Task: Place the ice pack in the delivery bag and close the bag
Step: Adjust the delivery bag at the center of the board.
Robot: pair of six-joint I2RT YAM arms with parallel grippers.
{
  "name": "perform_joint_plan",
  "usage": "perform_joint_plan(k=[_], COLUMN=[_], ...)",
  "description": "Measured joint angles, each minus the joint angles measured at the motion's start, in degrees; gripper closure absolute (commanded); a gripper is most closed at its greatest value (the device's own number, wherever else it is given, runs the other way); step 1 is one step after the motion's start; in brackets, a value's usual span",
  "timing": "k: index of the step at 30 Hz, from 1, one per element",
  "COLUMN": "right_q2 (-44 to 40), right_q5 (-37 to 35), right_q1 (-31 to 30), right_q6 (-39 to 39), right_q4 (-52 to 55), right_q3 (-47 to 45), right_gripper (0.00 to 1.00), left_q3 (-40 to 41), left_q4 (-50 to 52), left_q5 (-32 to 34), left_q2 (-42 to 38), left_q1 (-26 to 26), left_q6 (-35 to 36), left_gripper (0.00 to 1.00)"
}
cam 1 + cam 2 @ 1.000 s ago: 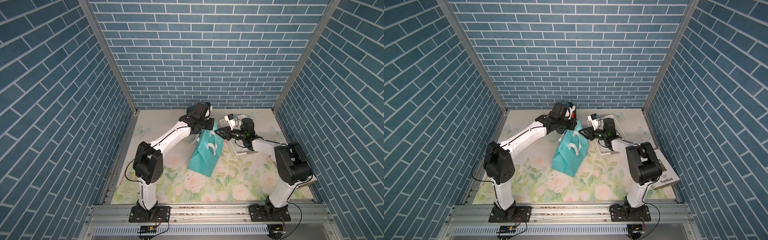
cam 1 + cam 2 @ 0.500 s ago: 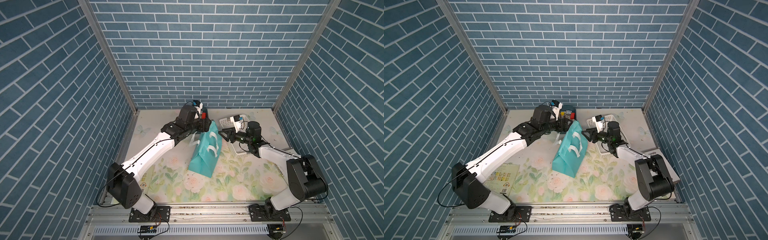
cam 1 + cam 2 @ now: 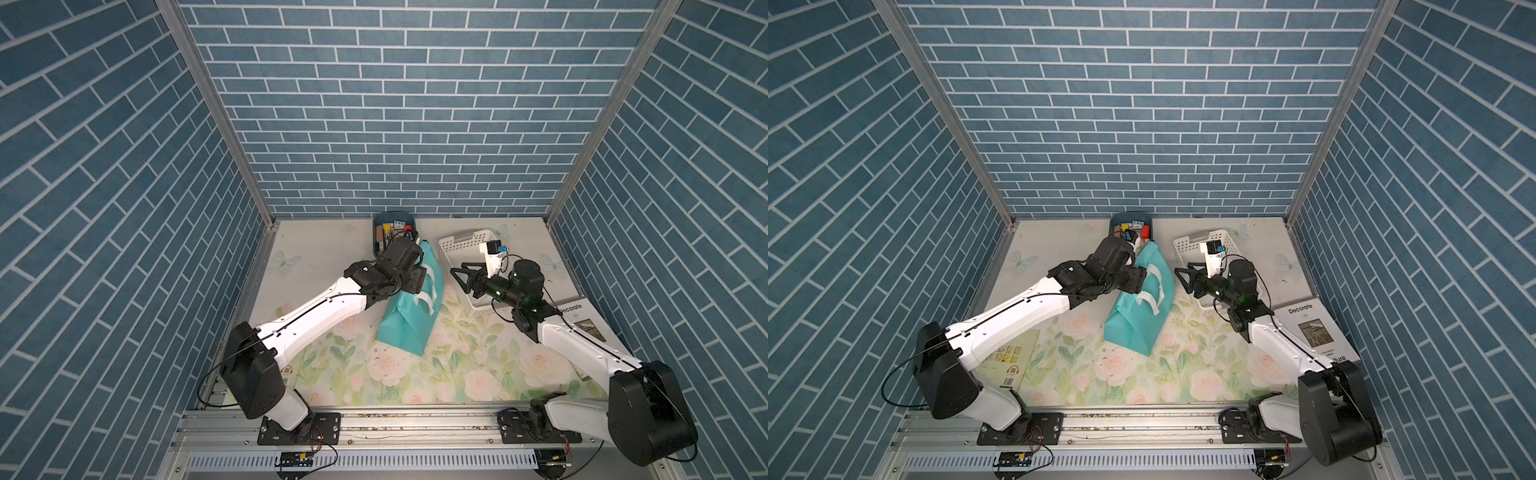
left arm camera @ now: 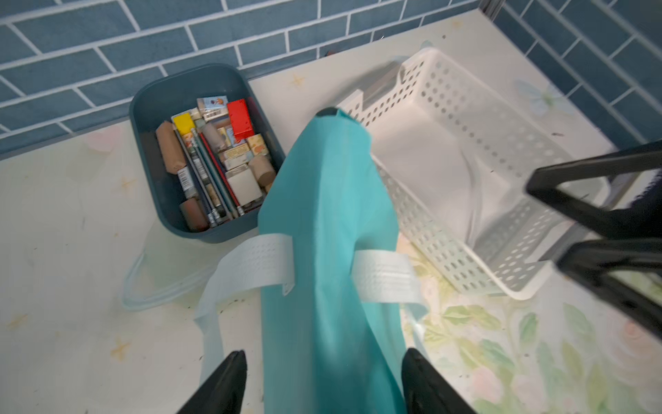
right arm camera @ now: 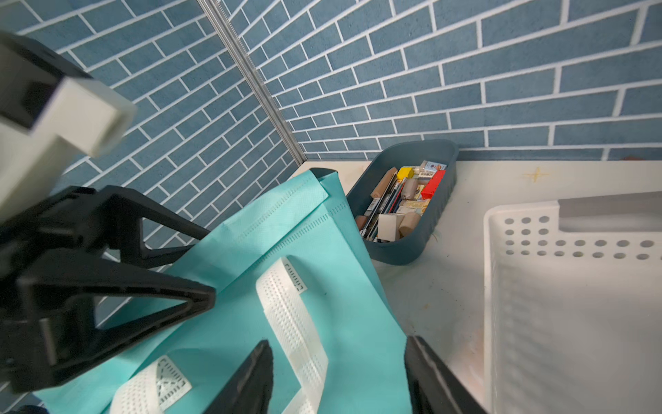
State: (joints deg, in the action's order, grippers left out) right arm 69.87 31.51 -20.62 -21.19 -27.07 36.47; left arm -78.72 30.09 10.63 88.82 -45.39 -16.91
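The teal delivery bag [image 3: 409, 322] [image 3: 1138, 322] stands mid-table, its top pressed flat and its white strap handles [image 4: 258, 265] hanging down its sides. My left gripper [image 4: 324, 353] is open, one finger on each side of the bag's upper part without pinching it. My right gripper [image 5: 338, 342] [image 3: 461, 274] is open too, just right of the bag, facing its side. No ice pack shows in any view; the inside of the bag is hidden.
A dark blue bin [image 3: 380, 245] [image 4: 150, 107] full of small things sits behind the bag. A white perforated basket [image 3: 449, 245] [image 4: 465, 265] stands to its right. A flat clear thing [image 4: 157, 283] lies beside the bin. A magazine [image 3: 1312, 328] lies right, a booklet [image 3: 1013, 361] front left.
My left gripper opened, let go of the bag's top and drew back over the bag. My right gripper opened wider and drew back a little to the right.
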Motion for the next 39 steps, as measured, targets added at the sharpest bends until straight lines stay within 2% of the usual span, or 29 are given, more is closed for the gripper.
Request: perform_joint_plan(k=[4, 5, 7, 8, 15, 22, 25, 31, 35, 36, 38, 39], right_q2=[-2.0, -2.3, -2.3, -2.3, -2.3, -5.7, -8.5, -9.6, -9.6, -9.6, -9.8, -10.0], right_q5=[-0.9, -1.1, -1.4, -1.4, -1.4, -1.9, -2.3, -3.6, -7.1, -8.1, -9.5, -10.0], right_q1=[0.0, 0.0, 0.0, 0.0, 0.0, -0.1, -0.1, -0.1, -0.3, -0.3, -0.3, -0.3], right_q6=[0.0, 0.0, 0.0, 0.0, -1.1, -1.1, -1.1, -1.0, -1.0, -0.9, -0.6, -0.3], right_q4=[0.3, 0.3, 0.6, 0.7, 0.7, 2.1, 2.7, 4.3, 8.4, 9.5, 11.3, 12.2], right_q3=[-1.3, -1.6, -1.9, -1.9, -2.0, -2.1, -2.1, -2.1, -1.9, -1.7, -1.6, -1.6], right_gripper=[0.39, 0.39, 0.39, 0.40, 0.40, 0.39, 0.37, 0.37, 0.36, 0.36, 0.34, 0.33], left_q3=[2.9, 3.5, 4.3, 4.4, 4.7, 10.7, 10.8, 8.5, 8.0, 8.1, 8.3, 8.3], left_q4=[-0.2, -0.4, -0.8, -0.9, -1.7, -7.2, -8.9, -10.3, -11.2, -11.5, -12.3, -13.4], left_q5=[-0.7, -1.2, -1.9, -2.1, -2.6, 2.2, 4.6, 6.8, 8.5, 8.4, 7.1, 6.1], left_q2=[-1.4, -1.8, -2.1, -2.1, -2.2, -7.9, -9.1, -6.1, -3.6, -3.6, -3.7, -3.7], left_q1=[-0.3, -0.4, -0.4, -0.4, -0.4, -0.5, -0.5, -0.2, 0.1, 0.4, 1.7, 2.6], left_q6=[-0.1, -0.1, -0.1, 0.0, -1.7, -8.9, -12.2, -16.1, -18.4, -18.8, -19.3, -19.3], left_gripper=[0.48, 0.57, 0.90, 1.00, 1.00, 1.00, 1.00, 1.00, 1.00, 0.95, 0.75, 0.58])
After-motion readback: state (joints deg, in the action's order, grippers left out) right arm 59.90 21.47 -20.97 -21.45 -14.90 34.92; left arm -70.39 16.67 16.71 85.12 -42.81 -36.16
